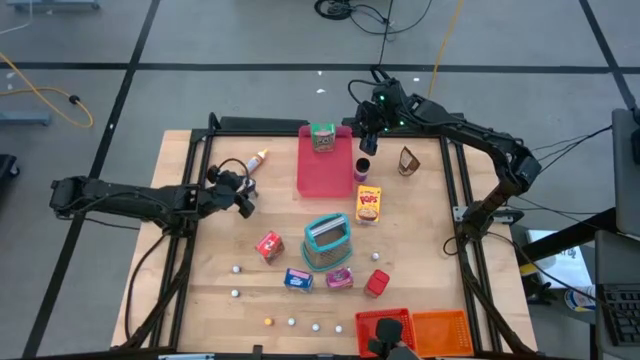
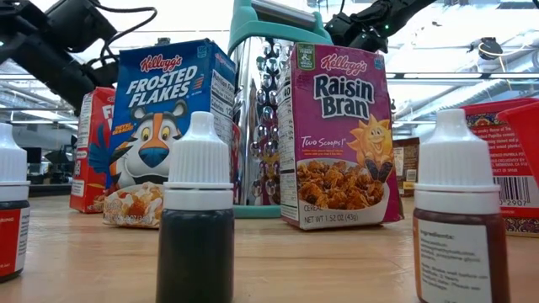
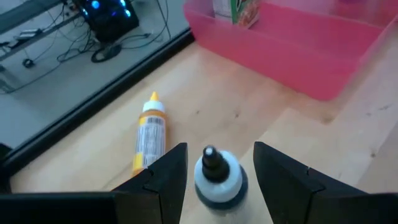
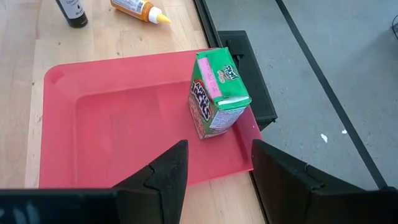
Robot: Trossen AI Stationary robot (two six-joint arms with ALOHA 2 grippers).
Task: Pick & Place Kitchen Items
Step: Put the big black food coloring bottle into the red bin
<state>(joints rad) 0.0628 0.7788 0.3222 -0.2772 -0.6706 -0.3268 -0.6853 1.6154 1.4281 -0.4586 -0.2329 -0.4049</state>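
Left gripper: your left gripper (image 1: 243, 203) hovers near the worktop's left edge. Its fingers (image 3: 168, 174) stand apart on either side of a small dark bottle (image 3: 216, 177) with a white shoulder and black tip, not touching it.
Orange-capped bottle: it lies on its side (image 1: 256, 160) near the worktop's far left corner, just beyond the left gripper.
Right gripper: your right gripper (image 1: 366, 140) hangs over the far right corner of the pink tray (image 1: 318, 180). Its fingers (image 4: 166, 171) are parted and hold nothing.
Green box: it stands upright (image 4: 216, 92) inside the tray, against its far edge.
Yellow cereal box: it lies flat (image 1: 368, 203) just beside the tray's near right corner.
Grater: a teal-handled grater (image 1: 326, 241) sits at the worktop's middle.
Frosted Flakes box: blue, it lies (image 1: 298, 280) toward the near edge, left of the Raisin Bran box (image 1: 339, 278).
Bins: a red bin (image 1: 385, 328) and an orange bin (image 1: 440, 330) sit side by side at the near right corner.
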